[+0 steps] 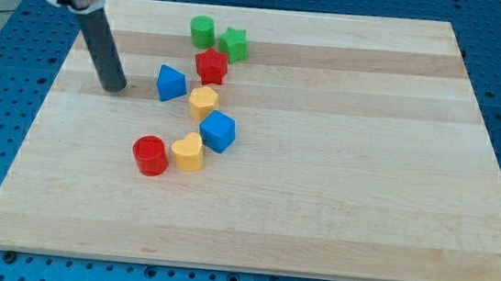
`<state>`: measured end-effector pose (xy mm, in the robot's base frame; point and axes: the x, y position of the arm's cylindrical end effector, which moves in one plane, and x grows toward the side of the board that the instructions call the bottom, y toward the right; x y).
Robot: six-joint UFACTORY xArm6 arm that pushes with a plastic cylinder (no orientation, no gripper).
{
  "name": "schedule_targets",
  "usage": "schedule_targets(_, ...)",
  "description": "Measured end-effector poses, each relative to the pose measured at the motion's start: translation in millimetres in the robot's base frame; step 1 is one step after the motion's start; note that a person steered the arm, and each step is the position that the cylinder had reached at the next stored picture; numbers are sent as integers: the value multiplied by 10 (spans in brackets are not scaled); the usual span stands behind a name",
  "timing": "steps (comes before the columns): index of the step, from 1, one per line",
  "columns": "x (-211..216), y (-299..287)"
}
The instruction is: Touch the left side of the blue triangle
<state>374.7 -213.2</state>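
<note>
Claw: I carry none; my arm ends in a straight dark rod, so there is nothing to stand wide, narrow or holding.
My tip (114, 88): it rests on the worktop (337, 195) toward the view's upper left, just to the view's left of the blue triangle (171, 83), with a strip of bare wood showing between the two.
Task block: the blue triangle sits in the upper-left part of the worktop, at the left edge of the cluster, its left face turned toward my tip.
Neighbours above: the red star (211, 66) lies up and to the view's right of the triangle; the green cylinder (203, 32) and green star (233, 43) sit beyond it toward the view's top.
Neighbours below: the yellow hexagon (202, 103) lies just below and right of the triangle; the blue cube (217, 131), the yellow heart (188, 152) and the red cylinder (149, 156) trail down toward the view's bottom.
Step in hand: I judge this the final approach, lined up on the correct side with contact not yet made.
Next move: a short, slow slide toward the view's right, kept level with the triangle's left face and stopped at first touch.
Risk: pushing too far would shove the triangle into the yellow hexagon or the red star.
</note>
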Motion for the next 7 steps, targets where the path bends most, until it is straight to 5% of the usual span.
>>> schedule_targets(1,-218,131)
schedule_targets(7,0,658)
